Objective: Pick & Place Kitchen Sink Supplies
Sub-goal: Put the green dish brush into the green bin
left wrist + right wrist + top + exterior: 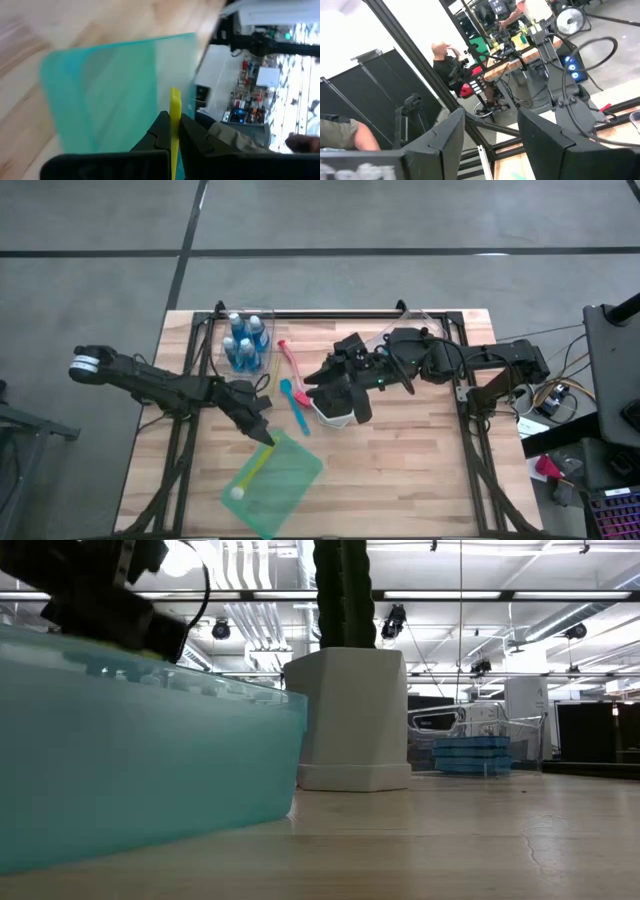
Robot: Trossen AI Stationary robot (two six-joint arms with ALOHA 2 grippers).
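Wooden slatted tabletop (pixel 420 470) carries everything. Translucent green square open bin near front edge. Dark right gripper (pixel 340 395) over white pot (pixel 335 415), fingers half apart, nothing held. Four small blue white-capped bottles (pixel 246 340) at back, blue brush (pixel 294 405) beside pot. Left gripper (pixel 262 435) pinched shut on thin yellow long-handled brush (pixel 174 112), brush held above bin. Risk: thin handle twists or slips from narrow pinch; bristle end drags bin along.

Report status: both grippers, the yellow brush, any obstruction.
Left gripper shut on yellow brush, brush held up over green bin. Right gripper at white pot, jaws apart, nothing visibly held. No obstruction seen.
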